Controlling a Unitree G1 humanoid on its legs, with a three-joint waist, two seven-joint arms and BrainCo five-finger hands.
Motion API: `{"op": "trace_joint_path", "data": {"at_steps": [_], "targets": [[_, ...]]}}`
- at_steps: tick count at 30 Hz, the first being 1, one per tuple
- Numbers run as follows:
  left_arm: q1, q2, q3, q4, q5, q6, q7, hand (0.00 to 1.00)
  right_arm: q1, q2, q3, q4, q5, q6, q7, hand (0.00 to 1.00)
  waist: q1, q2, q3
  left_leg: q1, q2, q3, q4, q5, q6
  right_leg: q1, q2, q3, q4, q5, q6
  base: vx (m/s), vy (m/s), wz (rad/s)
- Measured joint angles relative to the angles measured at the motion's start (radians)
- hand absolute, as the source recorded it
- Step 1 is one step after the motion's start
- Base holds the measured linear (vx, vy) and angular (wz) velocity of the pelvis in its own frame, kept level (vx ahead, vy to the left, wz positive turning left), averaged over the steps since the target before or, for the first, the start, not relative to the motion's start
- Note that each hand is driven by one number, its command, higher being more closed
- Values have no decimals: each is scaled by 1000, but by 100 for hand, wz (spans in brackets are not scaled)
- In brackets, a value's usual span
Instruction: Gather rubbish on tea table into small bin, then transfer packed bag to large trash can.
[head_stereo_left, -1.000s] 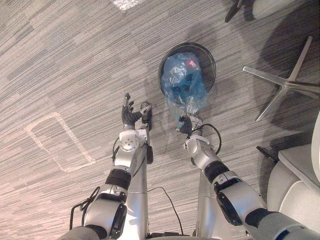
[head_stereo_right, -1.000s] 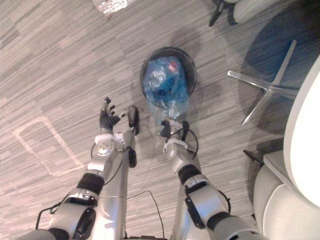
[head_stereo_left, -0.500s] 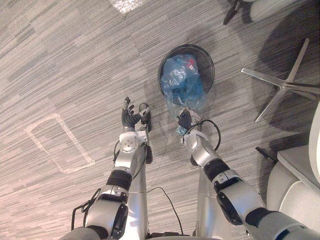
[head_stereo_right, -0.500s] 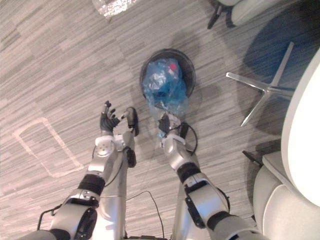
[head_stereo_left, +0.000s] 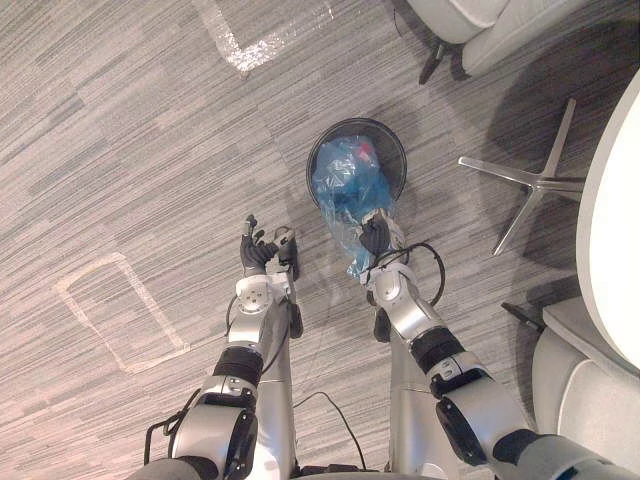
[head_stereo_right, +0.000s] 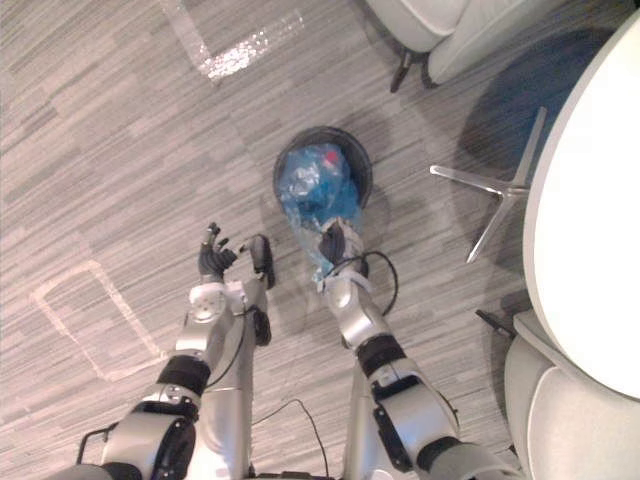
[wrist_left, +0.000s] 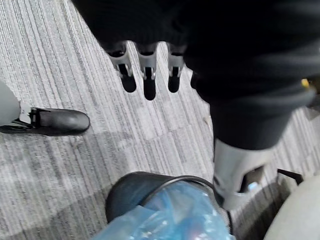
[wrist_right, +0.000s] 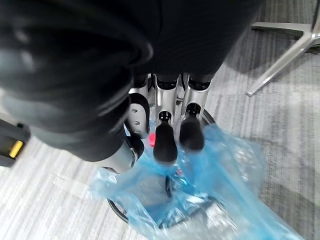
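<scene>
— The right hand (head_stereo_left: 375, 237) has moved nearer the bin (head_stereo_left: 394, 158); the view has shifted too.
— Its grip?
— Fingers curled on the bag (head_stereo_left: 345, 185), crinkly blue plastic bulging from the round black mesh bin just beyond its fingertips. The left hand (head_stereo_left: 261, 251) is spread and empty.
— Progress?
— Rubbish is bagged; the transfer likely remains.

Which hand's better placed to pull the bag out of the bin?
Right. The right hand grips the bag at its neck, beside the bin; the left hand is open, off to the side, touching nothing.
</scene>
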Motion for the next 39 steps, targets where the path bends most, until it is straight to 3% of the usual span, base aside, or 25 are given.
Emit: {"op": "trace_joint_path", "data": {"at_steps": [7,9,19,31,35,39], "targets": [[-1,-3,15,13,-1,0,15,0,-2,10,-143,1,7,39,-79,0,1,0,0,0,2,6,-4,2,-2,-1,3,4,-11,3,1,7,-8,-2],[-6,-19,61,19,-1,0,26,0,-20,22,-213,41,37,55,-94,0,-3,0,0,0,2,11,-14,3,-2,-2,5,7,-25,12,4,23,-15,-8],[-46,-25,127,68,-23,0,27,0,-181,42,-422,249,219,89,-40,0,1,1,1,-20,-6,-3,-38,14,-2,-18,1,-4,-36,12,6,19,-22,4],[-54,-28,102,67,-44,-3,23,0,-274,27,-423,341,281,89,13,0,25,3,2,-53,-31,-11,-49,26,-4,-73,-23,-6,18,-22,5,8,-43,9],[-53,-25,65,55,-45,-8,23,0,-290,3,-409,378,297,90,30,0,40,12,6,-62,-37,-20,-46,26,-4,-81,-32,-15,35,-36,2,-6,-35,11],[-29,-20,-14,-7,-45,-17,20,0,-314,-33,-329,436,290,120,51,0,53,14,5,-90,-48,-37,-34,28,-6,-110,-47,-28,74,-57,-1,-15,-52,19]]}}
